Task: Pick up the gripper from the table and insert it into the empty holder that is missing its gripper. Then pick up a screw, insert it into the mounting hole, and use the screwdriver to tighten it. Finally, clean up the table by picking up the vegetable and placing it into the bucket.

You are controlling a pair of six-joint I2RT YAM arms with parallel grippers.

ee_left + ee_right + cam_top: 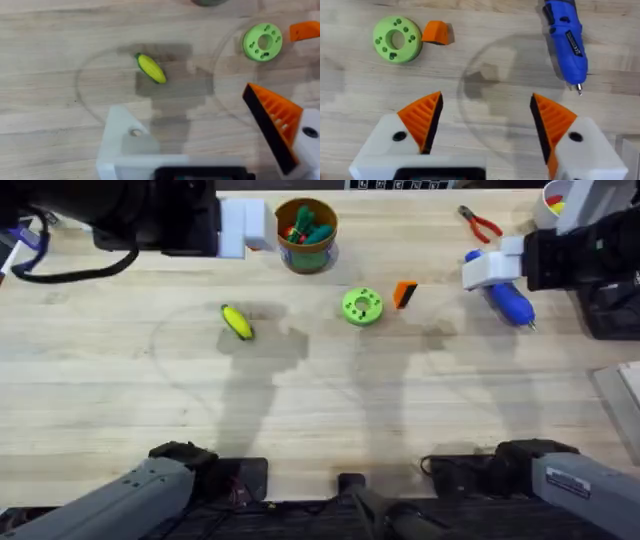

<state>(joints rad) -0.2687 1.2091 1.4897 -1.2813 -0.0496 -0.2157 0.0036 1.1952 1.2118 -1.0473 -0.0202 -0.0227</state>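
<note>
The right tool (485,122) hung wide open and empty above the bench (120,390), both orange wedges fitted. The left tool (200,135) carried one wedge; its bare white holder (122,142) gripped nothing. Out ahead, the loose gripper (404,293) lay beside the green disc (362,306). It looked light, stiff and smooth, best pinched across its flat sides. No writing was readable.

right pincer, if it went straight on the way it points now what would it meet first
Probably bare table. The right pincer is open, and between its line the wood is free; the screwdriver and loose orange gripper lie off to either side.
</note>
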